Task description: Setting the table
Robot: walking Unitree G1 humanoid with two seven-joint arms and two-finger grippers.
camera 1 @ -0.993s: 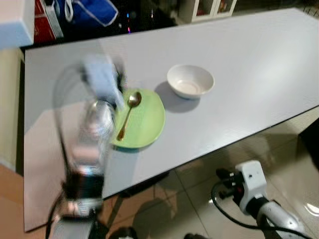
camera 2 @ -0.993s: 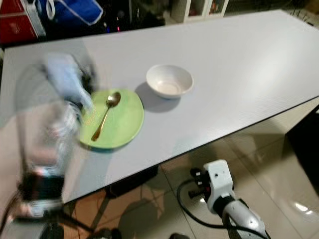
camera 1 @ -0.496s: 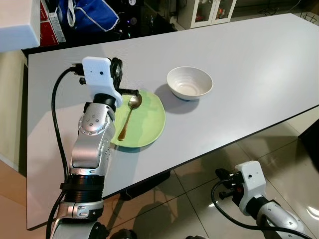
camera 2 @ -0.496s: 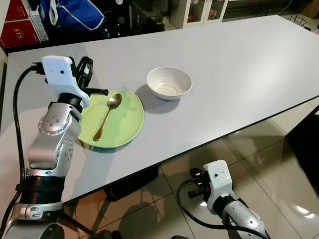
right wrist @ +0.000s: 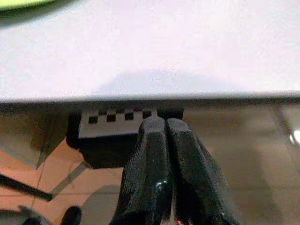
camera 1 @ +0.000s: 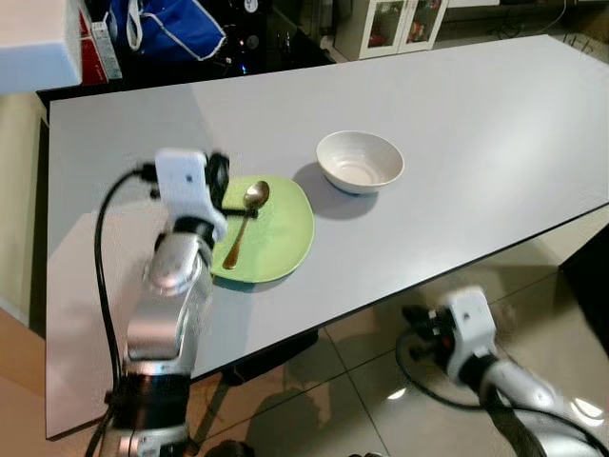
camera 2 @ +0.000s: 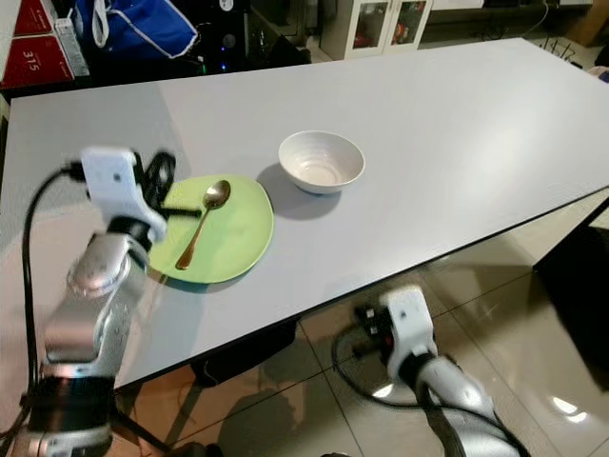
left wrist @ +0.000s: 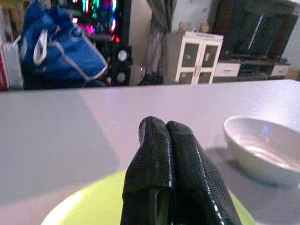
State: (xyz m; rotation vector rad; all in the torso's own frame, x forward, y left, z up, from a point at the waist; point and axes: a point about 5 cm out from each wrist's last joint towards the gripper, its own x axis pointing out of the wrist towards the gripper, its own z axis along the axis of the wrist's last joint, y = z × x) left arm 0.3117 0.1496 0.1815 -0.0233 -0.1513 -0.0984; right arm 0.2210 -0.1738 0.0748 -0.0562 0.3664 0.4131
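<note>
Left tool (left wrist: pixel 166 129) pressed closed, hiding green plate (camera 1: pixel 281 238) edge.

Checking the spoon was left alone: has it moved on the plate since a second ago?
No. The spoon lies across the green plate, bowl end toward the white bowl, as before.

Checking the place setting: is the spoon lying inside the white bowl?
No, the spoon lies on the green plate, beside the white bowl.

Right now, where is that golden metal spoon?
In the left eye view the golden metal spoon lies on the round green plate, left of the white bowl, with the left gripper beside it.
</note>
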